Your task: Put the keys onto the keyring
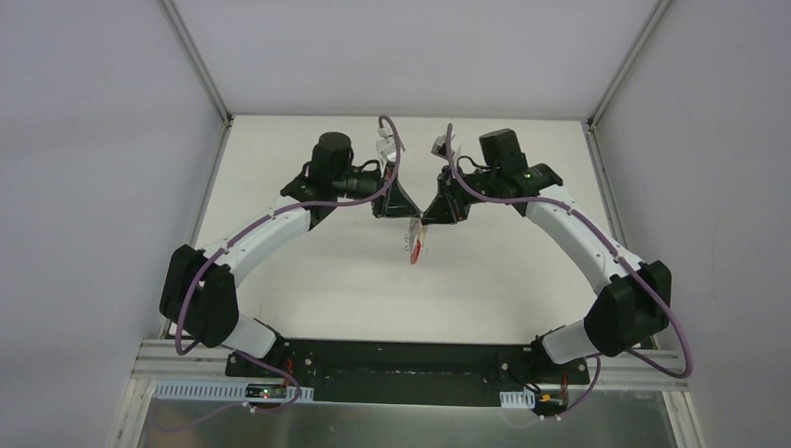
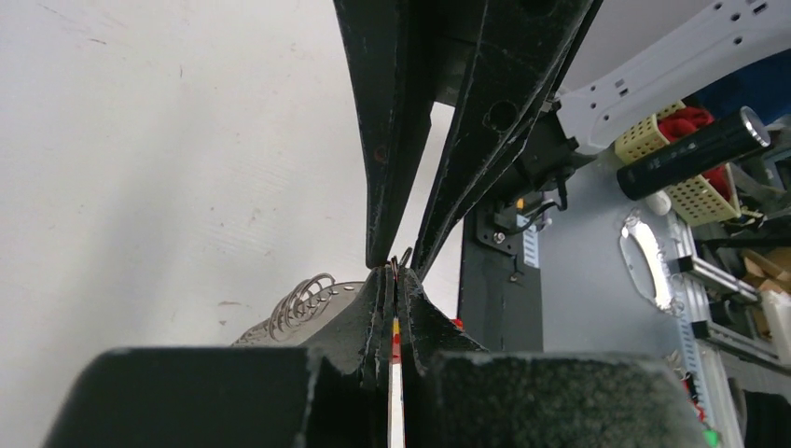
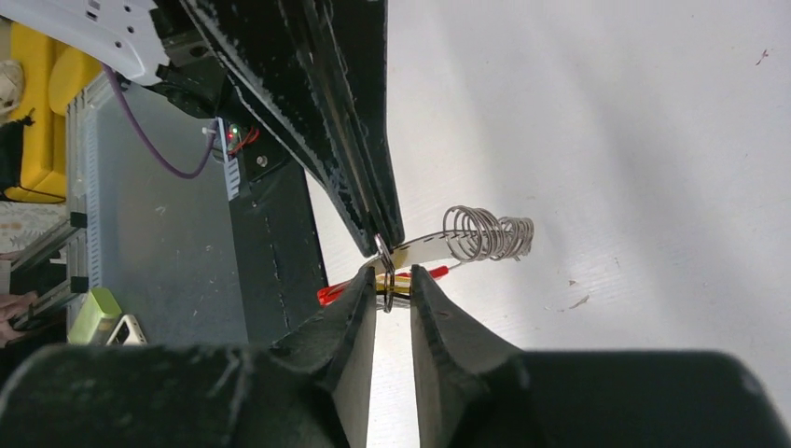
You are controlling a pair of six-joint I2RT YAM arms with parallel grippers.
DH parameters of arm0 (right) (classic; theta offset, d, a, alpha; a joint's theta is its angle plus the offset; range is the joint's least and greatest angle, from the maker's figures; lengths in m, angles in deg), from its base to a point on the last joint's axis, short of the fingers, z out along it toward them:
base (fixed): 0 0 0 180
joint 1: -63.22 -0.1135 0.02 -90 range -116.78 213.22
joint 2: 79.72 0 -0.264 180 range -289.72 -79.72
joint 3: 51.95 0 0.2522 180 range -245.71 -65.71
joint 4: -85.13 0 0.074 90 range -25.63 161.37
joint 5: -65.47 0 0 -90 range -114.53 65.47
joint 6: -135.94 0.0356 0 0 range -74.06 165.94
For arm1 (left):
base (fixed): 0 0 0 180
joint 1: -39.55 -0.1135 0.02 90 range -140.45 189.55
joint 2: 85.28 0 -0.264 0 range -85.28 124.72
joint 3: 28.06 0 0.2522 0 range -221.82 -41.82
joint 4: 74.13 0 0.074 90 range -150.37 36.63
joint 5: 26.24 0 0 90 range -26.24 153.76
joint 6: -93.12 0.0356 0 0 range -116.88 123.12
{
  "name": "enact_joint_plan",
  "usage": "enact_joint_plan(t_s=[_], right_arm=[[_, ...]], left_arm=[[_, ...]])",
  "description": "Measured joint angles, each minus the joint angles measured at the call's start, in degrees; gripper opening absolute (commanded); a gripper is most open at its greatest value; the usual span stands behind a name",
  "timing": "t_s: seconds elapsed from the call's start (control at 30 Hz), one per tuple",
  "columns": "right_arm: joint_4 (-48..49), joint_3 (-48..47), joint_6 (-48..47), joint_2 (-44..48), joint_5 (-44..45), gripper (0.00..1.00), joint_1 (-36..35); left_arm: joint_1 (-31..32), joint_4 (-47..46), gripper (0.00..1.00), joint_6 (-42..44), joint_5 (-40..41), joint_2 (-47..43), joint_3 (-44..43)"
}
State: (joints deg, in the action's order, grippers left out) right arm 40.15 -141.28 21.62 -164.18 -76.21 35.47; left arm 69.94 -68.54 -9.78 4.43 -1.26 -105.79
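Left arm and right arm: both extended forward, elbows out, forearms turned inward. Grippers meet nose to nose at centre. Left gripper: fingers pressed together, clamped on the ring. Right gripper: fingers parted by a narrow gap.

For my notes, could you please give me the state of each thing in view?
Left gripper: shut on the ring.
Right gripper: open, fingers either side of the ring.
Ring: held by the left gripper.
Keys: bunched, hanging by the gripper tips.
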Motion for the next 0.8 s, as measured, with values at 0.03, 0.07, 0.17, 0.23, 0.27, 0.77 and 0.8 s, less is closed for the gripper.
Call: enact_joint_plan(t_s=[0.03, 0.07, 0.17, 0.23, 0.27, 0.77, 0.8], right_arm=[[0.70, 0.50, 0.31, 0.48, -0.55, 0.23, 0.44], [1.53, 1.09, 0.94, 1.14, -1.36, 0.23, 1.03], [3.72, 2.40, 2.03, 2.89, -3.15, 0.20, 2.47], [4.70, 2.99, 2.60, 3.67, -3.98, 0.16, 3.06], [5.16, 3.26, 2.78, 4.07, -4.37, 0.14, 3.30], [7.34, 4.24, 2.78, 5.46, -1.29, 0.00, 3.17], [7.43, 4.24, 2.71, 5.46, -0.76, 0.00, 2.95]], left_arm=[[0.00, -0.92, 0.00, -1.25, 0.00, 0.00, 0.04], [0.00, -1.90, 0.00, -2.67, 0.02, 0.00, 0.07], [0.00, -5.07, 0.00, -6.71, 0.04, 0.00, 0.17], [0.00, -6.58, 0.00, -8.76, 0.22, 0.00, 0.20], [0.00, -7.30, 0.00, -9.77, 0.37, 0.00, 0.20], [0.00, -10.54, 0.00, -17.57, 4.04, 0.96, 0.28], [0.00, -10.43, 0.00, -17.73, 4.39, 0.98, 0.28]])
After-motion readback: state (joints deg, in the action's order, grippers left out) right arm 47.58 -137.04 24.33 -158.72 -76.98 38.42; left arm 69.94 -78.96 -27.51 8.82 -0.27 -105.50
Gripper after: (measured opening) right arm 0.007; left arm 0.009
